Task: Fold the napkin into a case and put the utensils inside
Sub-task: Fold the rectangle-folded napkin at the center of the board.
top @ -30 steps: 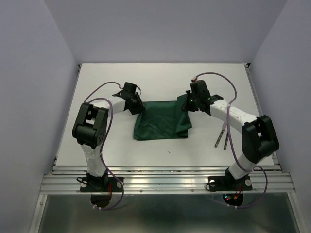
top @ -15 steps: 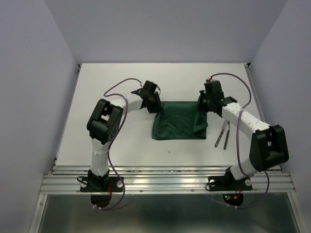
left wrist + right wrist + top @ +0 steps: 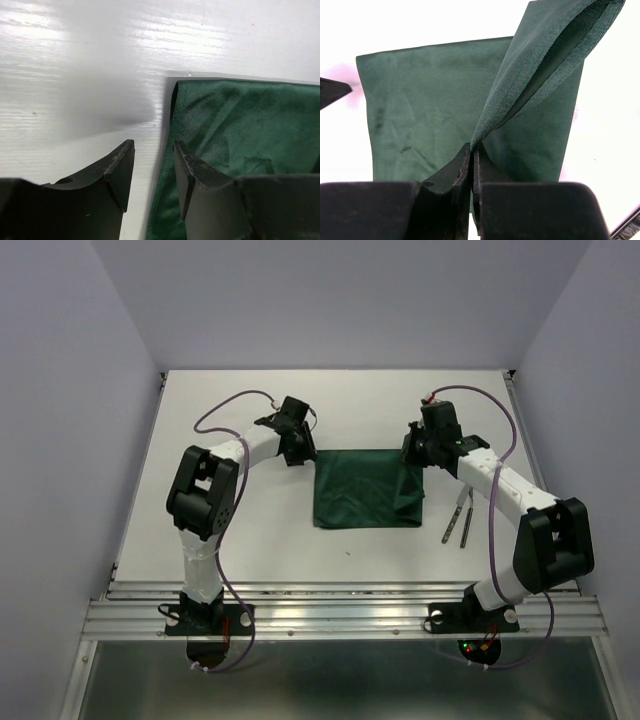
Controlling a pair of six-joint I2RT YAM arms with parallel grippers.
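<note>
On the white counter we see the green napkin lying near the middle. Our right tool is clamped on its lifted right edge, and our left tool stands open and empty, straddling the left edge. The utensils lie just right of the cloth.

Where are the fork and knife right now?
In the top view the utensils lie side by side on the table just right of the napkin, their far ends hidden under the right arm.
</note>
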